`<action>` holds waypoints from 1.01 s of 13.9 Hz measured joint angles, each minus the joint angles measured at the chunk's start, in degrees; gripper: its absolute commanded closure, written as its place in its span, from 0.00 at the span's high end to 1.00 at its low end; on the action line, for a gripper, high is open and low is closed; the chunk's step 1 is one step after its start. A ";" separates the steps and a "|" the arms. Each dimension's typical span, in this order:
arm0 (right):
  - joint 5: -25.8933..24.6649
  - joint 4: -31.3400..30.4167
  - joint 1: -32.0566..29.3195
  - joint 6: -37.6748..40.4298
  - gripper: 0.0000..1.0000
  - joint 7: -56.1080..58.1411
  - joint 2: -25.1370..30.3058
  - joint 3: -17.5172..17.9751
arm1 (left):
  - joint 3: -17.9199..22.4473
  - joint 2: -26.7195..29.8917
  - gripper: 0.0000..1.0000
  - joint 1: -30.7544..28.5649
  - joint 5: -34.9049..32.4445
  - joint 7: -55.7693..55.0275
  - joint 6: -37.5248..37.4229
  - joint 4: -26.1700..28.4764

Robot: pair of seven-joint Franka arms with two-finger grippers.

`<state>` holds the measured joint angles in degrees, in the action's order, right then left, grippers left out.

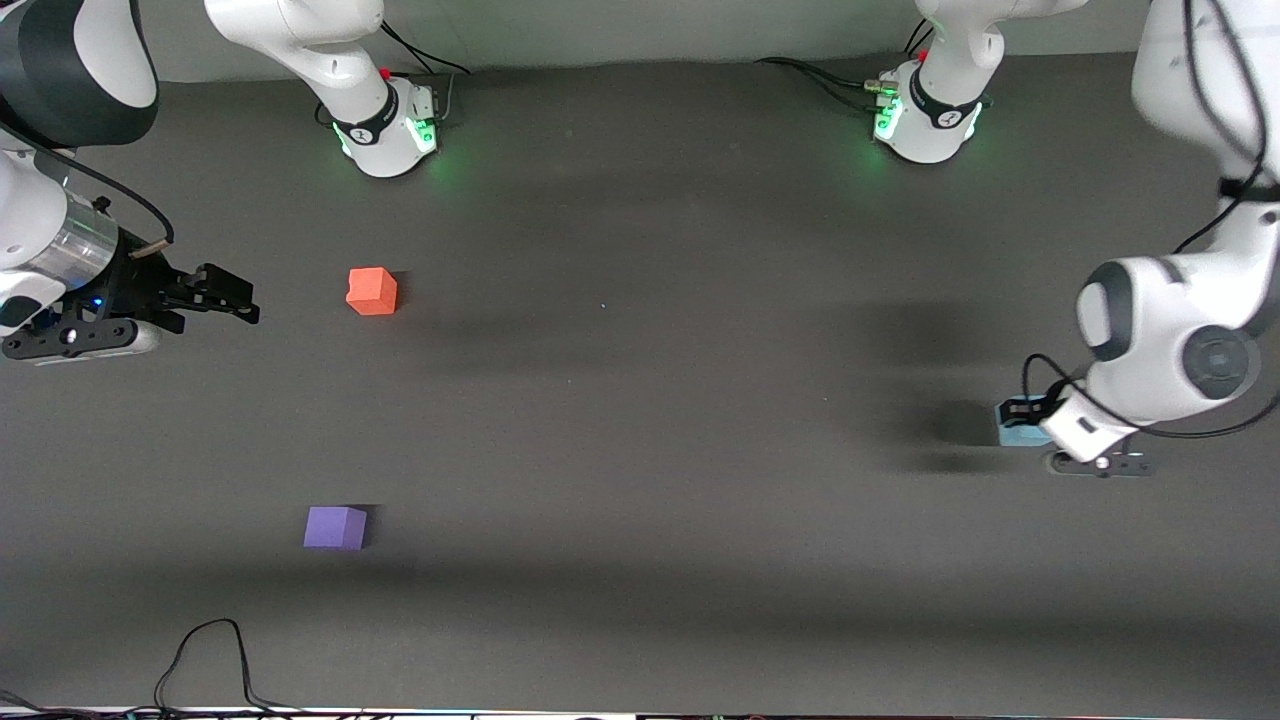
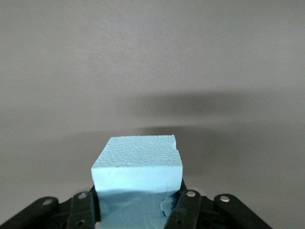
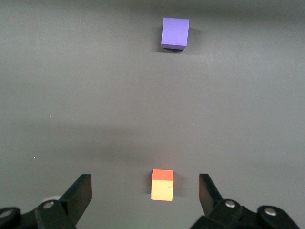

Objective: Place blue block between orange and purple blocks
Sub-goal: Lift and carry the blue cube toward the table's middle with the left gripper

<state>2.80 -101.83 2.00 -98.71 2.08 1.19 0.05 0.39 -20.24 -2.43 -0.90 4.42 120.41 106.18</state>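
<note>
The left gripper [image 1: 1040, 425] is raised above the table [image 1: 640, 420] close to the edge at the left arm's end, its fingers [image 2: 187, 210] pinching the light blue foam cube [image 1: 1020, 432] from two opposite sides. In the left wrist view the cube [image 2: 138, 174] sits squarely between the pads with its pebbled top face and a small nick on one upper edge showing, a grip that looks centred enough to carry it without twisting. The cube is lifted off the surface. The orange-red cube [image 1: 372, 291] and the violet cube [image 1: 335, 527] lie well apart from it toward the right arm's end, the orange one closer to the edge where the bases stand, the violet one closer to the front camera's edge, with a bare gap between them that seems to be the target. The right gripper [image 1: 215, 297] waits in the air near the right arm's edge, fingers [image 3: 78, 195] spread wide and holding nothing, apparently kept out of the carrying path. The long trip across the table is not yet made.
</note>
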 measured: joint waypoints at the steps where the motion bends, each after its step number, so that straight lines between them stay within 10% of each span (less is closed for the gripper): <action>1: 0.00 0.06 0.00 0.00 0.87 0.01 0.01 0.00 | -0.15 2.15 0.21 0.08 0.00 -0.68 -6.61 -3.27; 4: 0.00 0.18 0.00 0.03 0.79 0.07 0.02 0.00 | -1.69 4.85 0.21 2.67 0.31 -6.68 -18.50 -10.59; 5: 0.00 0.20 0.00 0.04 0.97 0.08 0.02 0.00 | -2.26 4.75 0.21 5.06 0.54 -10.79 -19.90 -12.00; 14: 0.00 0.70 -0.02 0.71 1.00 0.08 0.02 -0.04 | -11.53 -4.89 0.21 34.06 1.60 -55.75 -19.28 -26.66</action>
<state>2.80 -101.13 1.98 -98.01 2.16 1.21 0.01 -11.14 -25.12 31.63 0.70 -51.33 101.13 79.51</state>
